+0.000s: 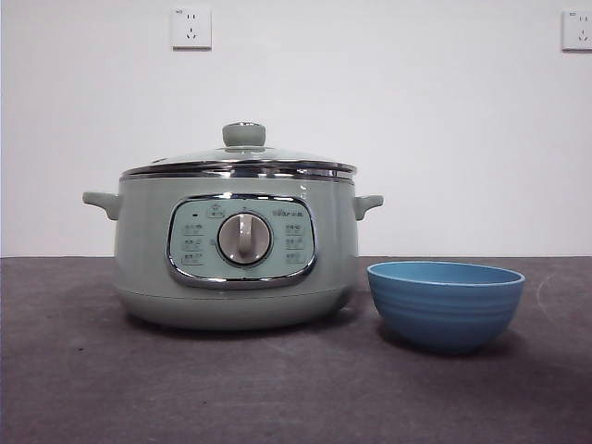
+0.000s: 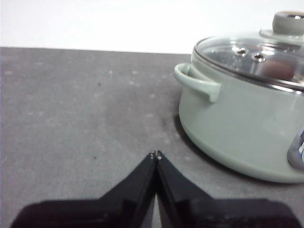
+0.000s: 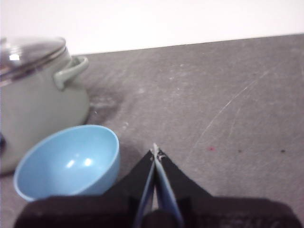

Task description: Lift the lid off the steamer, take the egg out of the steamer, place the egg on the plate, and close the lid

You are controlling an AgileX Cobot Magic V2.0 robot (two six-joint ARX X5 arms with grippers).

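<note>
The pale green steamer [image 1: 236,254] stands on the dark table left of centre, its glass lid [image 1: 242,159] resting closed on it with the green knob on top. Through the lid in the left wrist view a brownish egg [image 2: 277,70] shows dimly inside the steamer [image 2: 237,118]. The blue plate [image 1: 445,302], a ridged bowl, sits empty just right of the steamer. My left gripper [image 2: 156,154] is shut over bare table beside the steamer's handle. My right gripper [image 3: 155,151] is shut over the table beside the plate [image 3: 69,161]. Neither arm appears in the front view.
Dark grey tabletop [image 1: 296,388] stretches in front of and around both vessels. A white wall with two power sockets [image 1: 191,28] stands behind the table.
</note>
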